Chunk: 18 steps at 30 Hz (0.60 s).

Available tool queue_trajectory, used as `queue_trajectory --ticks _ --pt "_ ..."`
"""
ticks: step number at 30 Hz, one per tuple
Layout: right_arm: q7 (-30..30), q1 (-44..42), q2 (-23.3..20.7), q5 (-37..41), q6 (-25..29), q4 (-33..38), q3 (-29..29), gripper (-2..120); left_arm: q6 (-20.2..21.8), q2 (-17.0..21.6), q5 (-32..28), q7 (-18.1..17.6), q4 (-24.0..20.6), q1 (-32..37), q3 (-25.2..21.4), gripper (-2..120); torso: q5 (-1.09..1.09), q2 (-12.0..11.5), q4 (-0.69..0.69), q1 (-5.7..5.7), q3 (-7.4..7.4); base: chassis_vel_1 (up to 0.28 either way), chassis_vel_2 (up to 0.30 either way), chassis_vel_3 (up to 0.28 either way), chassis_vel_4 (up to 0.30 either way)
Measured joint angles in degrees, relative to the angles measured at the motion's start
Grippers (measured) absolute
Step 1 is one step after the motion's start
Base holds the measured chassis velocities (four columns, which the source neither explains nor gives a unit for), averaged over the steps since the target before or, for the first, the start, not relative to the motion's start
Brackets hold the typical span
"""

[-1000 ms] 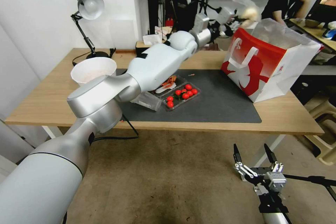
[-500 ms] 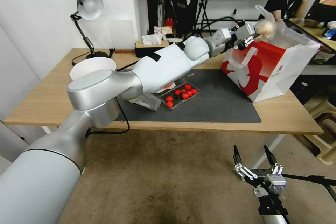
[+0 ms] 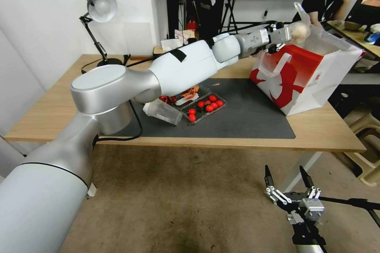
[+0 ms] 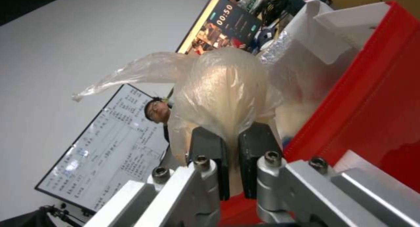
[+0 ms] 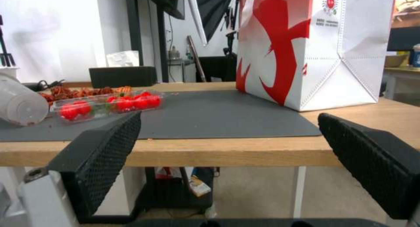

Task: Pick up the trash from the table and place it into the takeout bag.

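Nearest to the robot, the right hand [image 3: 289, 189] is held in front of the desk [image 3: 59, 114], a little above the height of its top, with both fingers spread wide and nothing between them. It is idle.

On the dark mat [image 3: 245, 118] some trash is left: a clear plastic cup [image 3: 163, 112] lying on its side, a clear tray of red tomatoes [image 3: 205, 107], and beside it a tray with reddish food leftovers [image 3: 186, 94]. They are near each other at the mat's left part, well apart from the takeout bag [image 3: 304, 79].

Farther on, the left arm stretches over the desk to the bag. The left hand [image 3: 285, 34] is clenched on the bagged beige lump [image 3: 299, 31]; in the left wrist view its two black pads [image 4: 209, 148] pinch the plastic under the lump, and a loose tail of the film sticks out. One second ago this hand was behind the bag's near left corner; half a second ago it reached the rim. Now the lump is right at the bag's open top, beside the red wall, and is not released yet.

I judge the carry is almost finished: the lump needs only to be let go over the opening. The loose film may catch on the liner.
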Motion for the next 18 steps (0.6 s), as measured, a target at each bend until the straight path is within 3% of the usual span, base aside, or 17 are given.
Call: queue_trajectory --ticks 11,13,15,18 --pt "-0.06 0.15 0.02 -0.03 0.03 0.05 0.12 100 -0.39 0.0 -0.17 -1.78 0.16 -1.33 -0.26 33 0.0 0.0 0.0 0.0 0.0 0.0 0.0 0.0 0.0" --pt "-0.18 0.78 0.25 -0.03 -0.07 -0.56 0.01 100 0.9 -0.01 -0.75 -4.24 -1.17 -2.1 -0.6 58 0.0 0.0 -0.01 0.0 0.0 0.0 0.0 0.0 0.0" --pt "-0.2 0.85 0.25 -0.03 -0.07 -0.7 -0.01 100 0.99 -0.01 -0.87 -4.31 -1.19 -2.14 -0.62 62 0.0 0.0 -0.01 0.0 0.0 0.0 0.0 0.0 0.0" --pt "-0.26 1.14 0.25 -0.03 -0.07 -1.11 -0.11 100 1.01 0.01 -1.05 -4.38 -0.96 -2.2 -0.75 77 0.0 0.0 0.0 0.0 0.0 0.0 0.0 0.0 0.0"
